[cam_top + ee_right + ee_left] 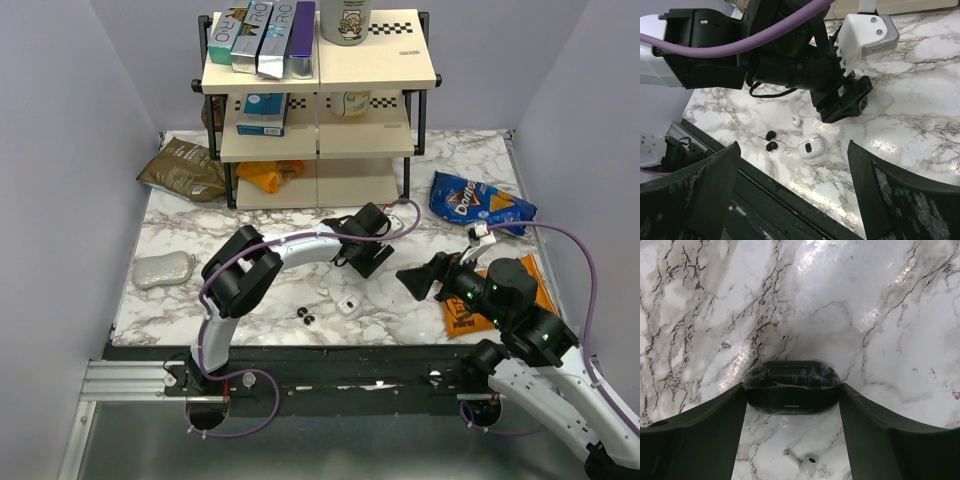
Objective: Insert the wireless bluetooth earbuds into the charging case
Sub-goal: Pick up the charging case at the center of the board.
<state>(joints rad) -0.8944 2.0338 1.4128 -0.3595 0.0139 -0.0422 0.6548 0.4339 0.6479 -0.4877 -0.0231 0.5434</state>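
- Marble table (180,225), with a stocked shelf (318,90) at the back.
- The left gripper (792,388) presses both ends of the black charging case (790,375) and appears to grip it.
- The earbuds (306,317) lie loose near the case, on its arm-base side.
- The right gripper (793,150) is spread wide and empty beside the case.
- Securing the case looks to be the step in hand. Next, probably steady it and pinch one bud delicately.

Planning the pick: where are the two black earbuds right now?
Top view: the black earbuds lie side by side on the marble table near its front edge, just left of the white case.
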